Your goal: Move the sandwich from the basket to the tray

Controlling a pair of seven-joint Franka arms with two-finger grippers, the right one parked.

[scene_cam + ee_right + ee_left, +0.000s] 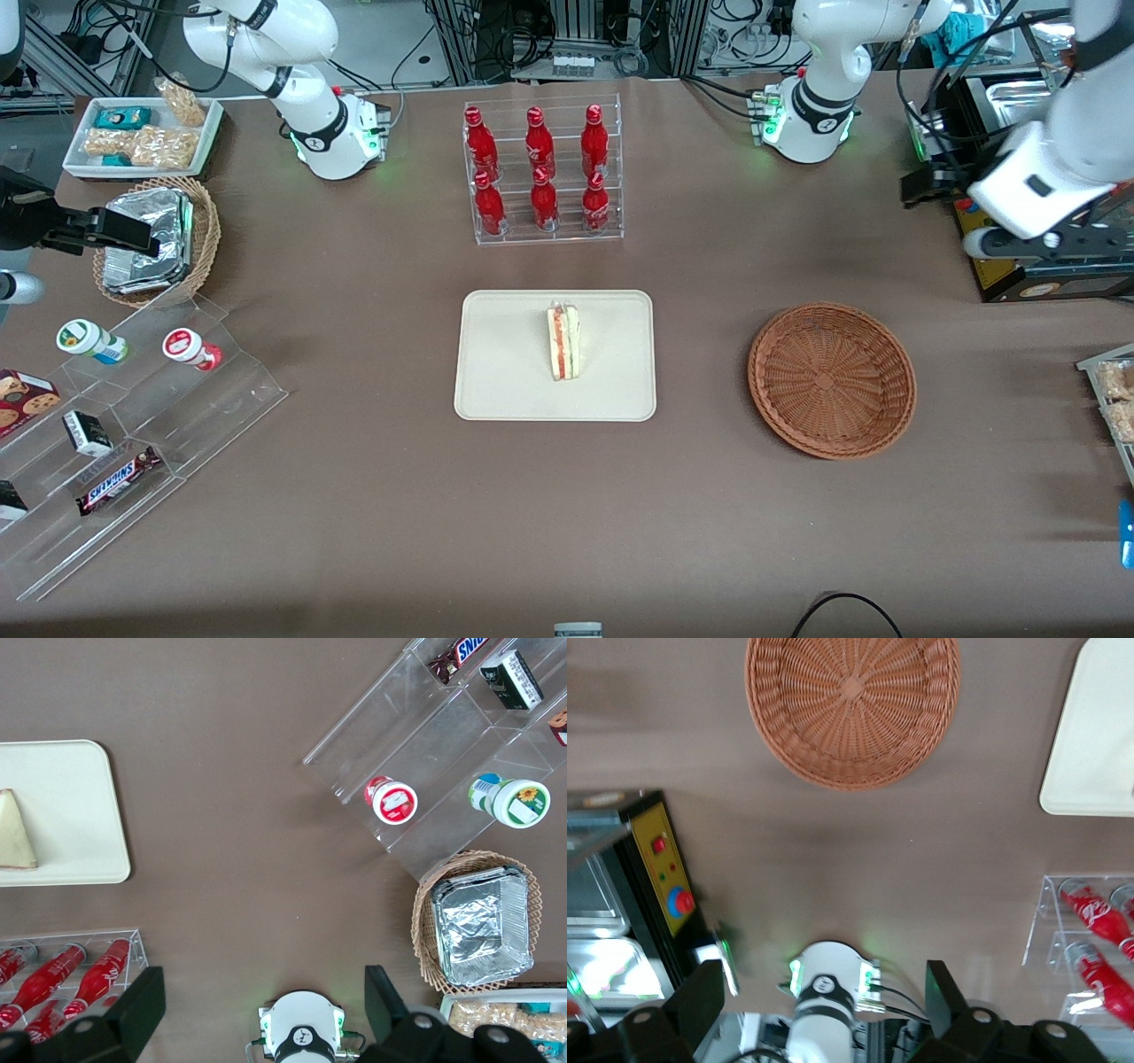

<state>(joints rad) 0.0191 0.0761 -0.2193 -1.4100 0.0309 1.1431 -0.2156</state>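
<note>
The sandwich (563, 341) stands on its edge on the beige tray (505, 372), near the tray's middle; the right wrist view also catches the sandwich (16, 833) on the tray (71, 815). The reddish-brown basket (831, 379) lies beside the tray toward the working arm's end, with nothing in it. My gripper (917, 186) hangs high above the table, farther from the front camera than the basket, close to the working arm's base. In the left wrist view my gripper (824, 1001) is open and holds nothing, looking down on the basket (852, 704) and a corner of the tray (1094, 735).
A clear rack of red bottles (542, 173) stands farther from the front camera than the tray. A black box with a yellow panel (664, 877) sits beneath the gripper. Toward the parked arm's end are a tan basket of foil packs (155, 239) and a stepped acrylic shelf (133, 416).
</note>
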